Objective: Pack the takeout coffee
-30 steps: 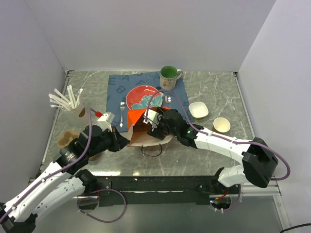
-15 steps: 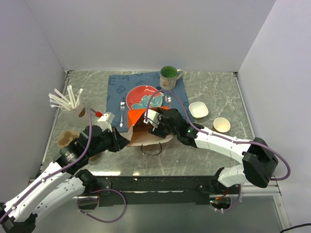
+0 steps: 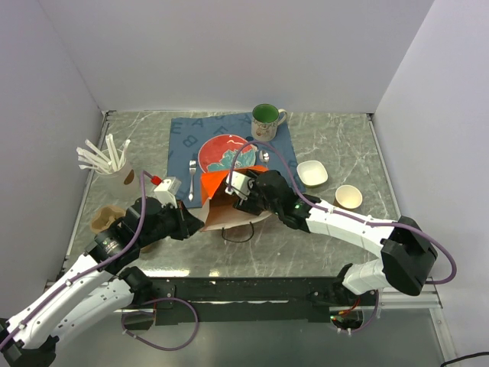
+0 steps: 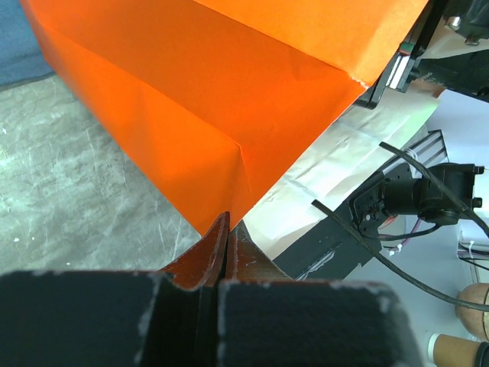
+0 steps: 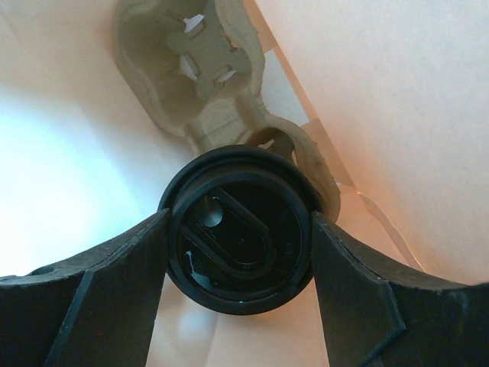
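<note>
1. Marbled tabletop (image 3: 336,145) under white walls. Reaching deep inside the orange paper bag (image 4: 229,92): right gripper (image 5: 238,222), fingers pressed against both sides of the takeout coffee (image 5: 238,248) at its black lid, apparently clamped.
2. Seen from above, lid up, over a well of the pulp cup carrier (image 5: 183,46) on the bag floor; cannot tell whether fully seated.
3. Probably light, thin-walled and crushable, with a lid liable to pop off. Best gripped just below the lid rim, upright, with a gentle squeeze.
4. Left gripper (image 4: 226,229) closed, seemingly pinching the bag's edge.
</note>
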Action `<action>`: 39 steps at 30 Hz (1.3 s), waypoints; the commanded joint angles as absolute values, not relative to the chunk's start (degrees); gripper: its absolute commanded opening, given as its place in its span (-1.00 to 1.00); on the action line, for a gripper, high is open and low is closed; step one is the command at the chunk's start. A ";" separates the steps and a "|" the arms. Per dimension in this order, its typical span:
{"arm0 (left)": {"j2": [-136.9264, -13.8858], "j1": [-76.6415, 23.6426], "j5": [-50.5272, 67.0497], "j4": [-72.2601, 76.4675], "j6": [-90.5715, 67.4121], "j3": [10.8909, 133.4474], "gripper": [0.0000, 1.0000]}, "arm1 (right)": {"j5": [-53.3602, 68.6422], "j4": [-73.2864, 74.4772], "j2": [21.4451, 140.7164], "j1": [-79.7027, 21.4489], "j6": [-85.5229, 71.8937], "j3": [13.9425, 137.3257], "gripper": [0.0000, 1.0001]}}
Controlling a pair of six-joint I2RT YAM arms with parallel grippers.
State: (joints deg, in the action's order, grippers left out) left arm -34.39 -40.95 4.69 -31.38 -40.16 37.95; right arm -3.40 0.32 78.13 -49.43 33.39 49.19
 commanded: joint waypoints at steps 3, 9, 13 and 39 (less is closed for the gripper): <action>-34.89 -41.13 4.48 -35.33 -40.61 39.02 -0.98 | -5.63 -5.10 76.38 -47.46 34.89 49.66 0.00; -34.89 -41.13 4.48 -35.33 -40.61 39.02 -0.98 | -6.06 -6.50 78.48 -47.55 35.86 50.27 0.00; -34.89 -41.13 5.01 -35.33 -40.43 39.02 -0.98 | -6.94 -8.96 80.33 -47.64 36.12 51.32 0.00; -34.37 -41.13 7.29 -35.60 -42.27 41.57 -0.98 | -8.26 -14.32 79.72 -51.33 32.35 48.25 -0.05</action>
